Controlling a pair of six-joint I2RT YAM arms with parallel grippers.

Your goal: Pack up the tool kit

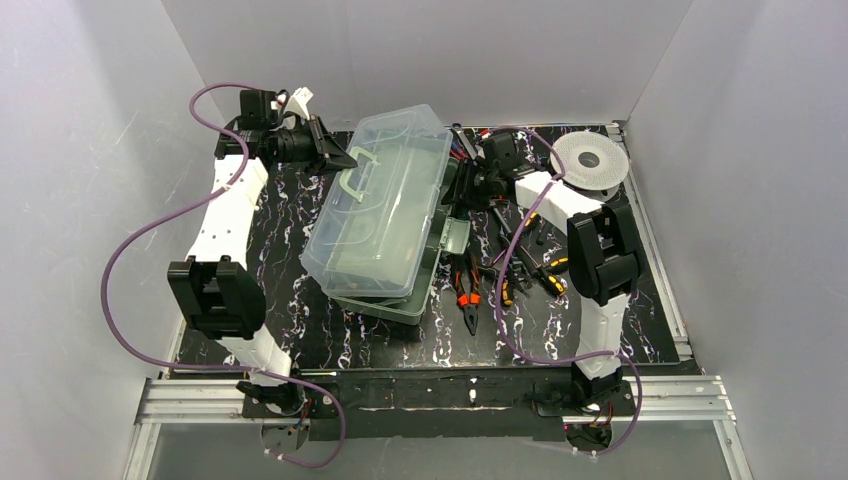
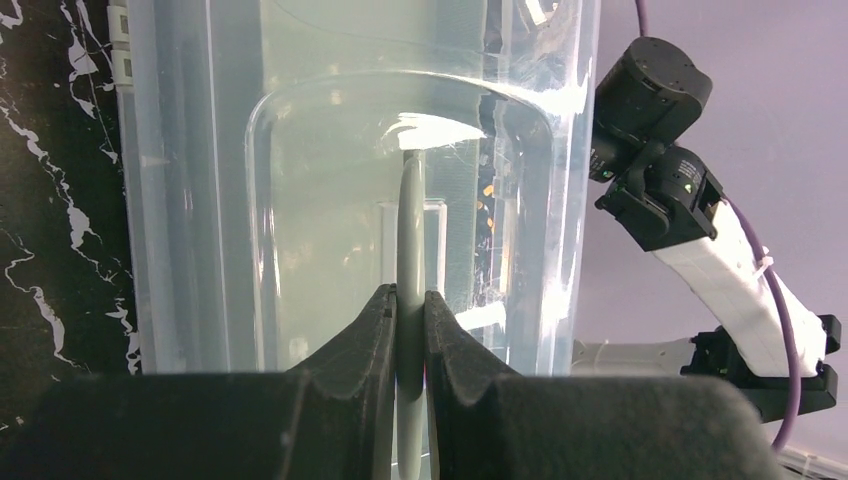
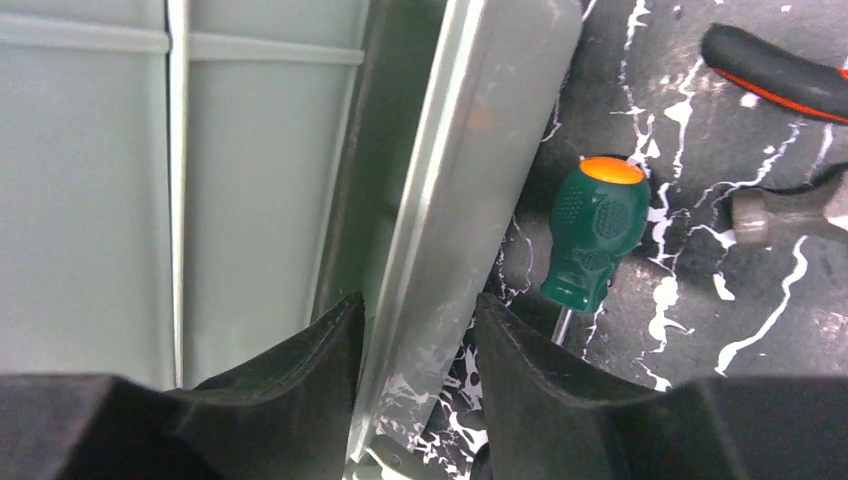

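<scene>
The tool box has a clear lid (image 1: 385, 200) raised at a tilt over its grey-green base (image 1: 400, 305). My left gripper (image 1: 345, 160) is shut on the lid's pale green handle (image 1: 358, 175). In the left wrist view the fingers (image 2: 410, 300) pinch that handle (image 2: 410, 220) in front of the clear lid (image 2: 320, 200). My right gripper (image 1: 462, 190) is at the base's right rim. In the right wrist view its fingers (image 3: 420, 305) straddle the rim (image 3: 480, 150), one inside the box and one outside, closing on it. A green-handled screwdriver (image 3: 595, 235) lies just outside.
Loose tools lie on the black marbled table right of the box: orange-handled pliers (image 1: 467, 290), yellow-handled tools (image 1: 550, 275), a red-and-black handle (image 3: 775, 65). A white filament spool (image 1: 590, 160) stands at the back right. White walls enclose the table.
</scene>
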